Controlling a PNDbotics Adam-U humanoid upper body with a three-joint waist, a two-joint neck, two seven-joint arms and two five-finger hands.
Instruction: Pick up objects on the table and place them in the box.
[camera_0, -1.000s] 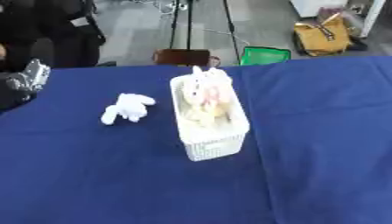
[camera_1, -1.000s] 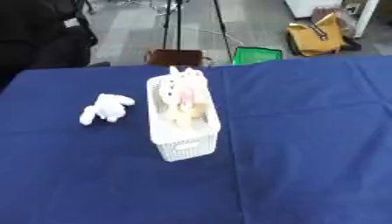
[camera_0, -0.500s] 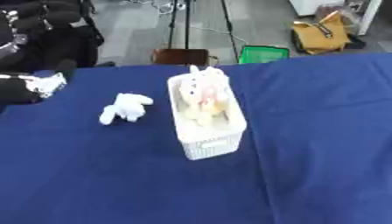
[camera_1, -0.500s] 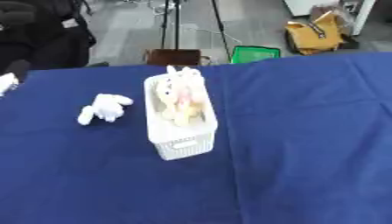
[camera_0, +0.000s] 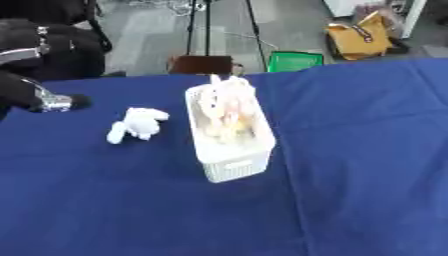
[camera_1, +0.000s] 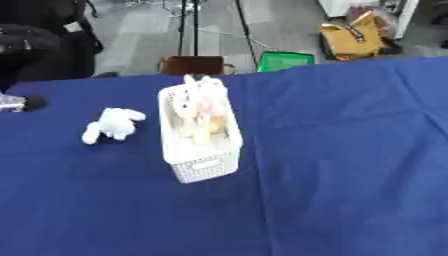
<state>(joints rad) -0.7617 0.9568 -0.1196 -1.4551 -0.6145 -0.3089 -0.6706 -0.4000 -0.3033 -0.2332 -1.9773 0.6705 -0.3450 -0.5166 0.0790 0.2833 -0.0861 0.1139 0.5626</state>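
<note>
1 white plush toy beside box | we judge it soft, light; take its body | left hand near, fingers unreadable

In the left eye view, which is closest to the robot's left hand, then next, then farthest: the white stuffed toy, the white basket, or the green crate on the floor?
From the left hand at the left edge:
1. White stuffed toy, on the cloth just right of the hand.
2. White basket, mid-table, beyond the toy.
3. Green crate, on the floor behind the table.
</note>
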